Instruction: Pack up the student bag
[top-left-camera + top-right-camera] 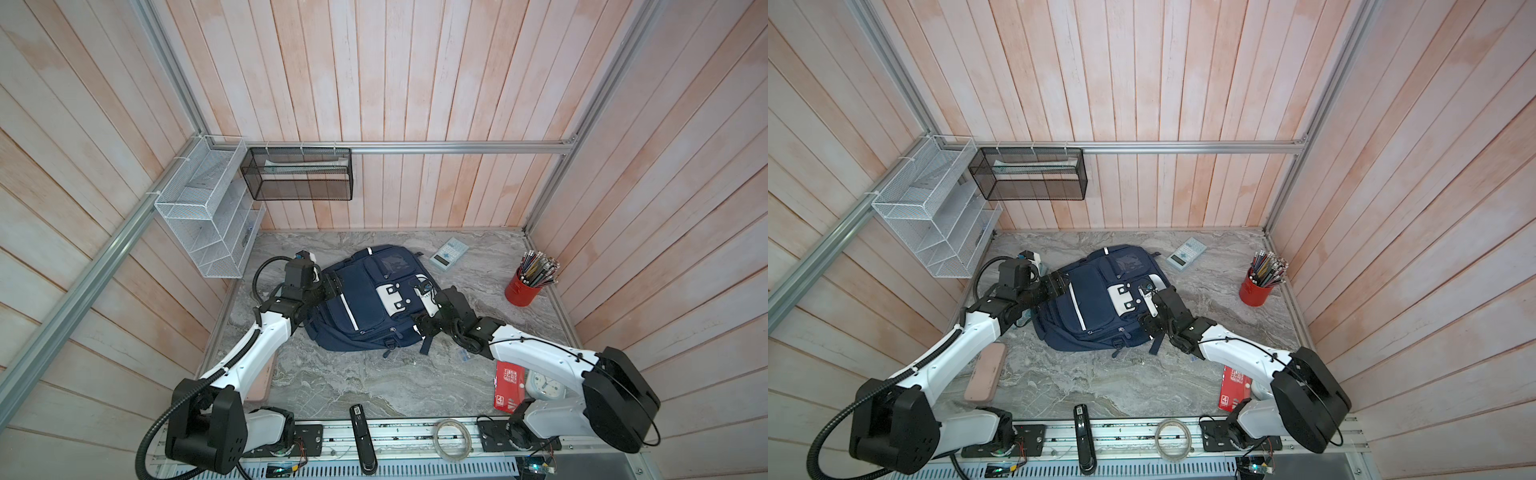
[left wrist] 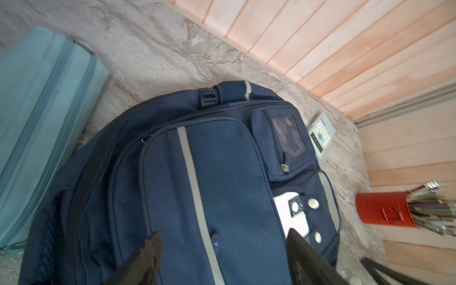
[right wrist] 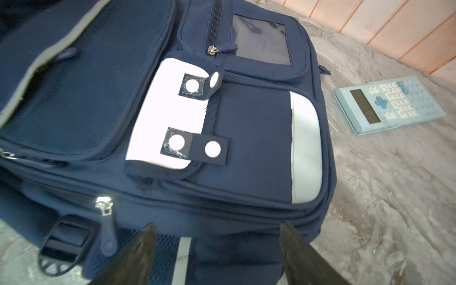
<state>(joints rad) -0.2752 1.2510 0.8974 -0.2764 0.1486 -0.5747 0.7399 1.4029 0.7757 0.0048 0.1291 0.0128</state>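
The student bag (image 1: 370, 303) (image 1: 1096, 303) is a large navy backpack with white stripes and studded white patches. It lies flat in the middle of the marble table, its pockets zipped. My left gripper (image 1: 331, 286) (image 1: 1059, 284) is at the bag's left edge. In the left wrist view this gripper (image 2: 224, 234) is open over the front pocket of the bag (image 2: 222, 172), holding nothing. My right gripper (image 1: 426, 326) (image 1: 1152, 324) is at the bag's lower right side. The right wrist view has it (image 3: 217, 224) open above the mesh side pocket of the bag (image 3: 246, 135).
A light blue calculator (image 1: 449, 254) and a red can of pencils (image 1: 521, 289) stand beyond the bag. A light blue case (image 2: 42, 98) lies left of it and a pink case (image 1: 986, 372) under my left arm. Red box (image 1: 508, 384), clock (image 1: 544, 384), stapler (image 1: 361, 432) and tape roll (image 1: 453, 438) are in front.
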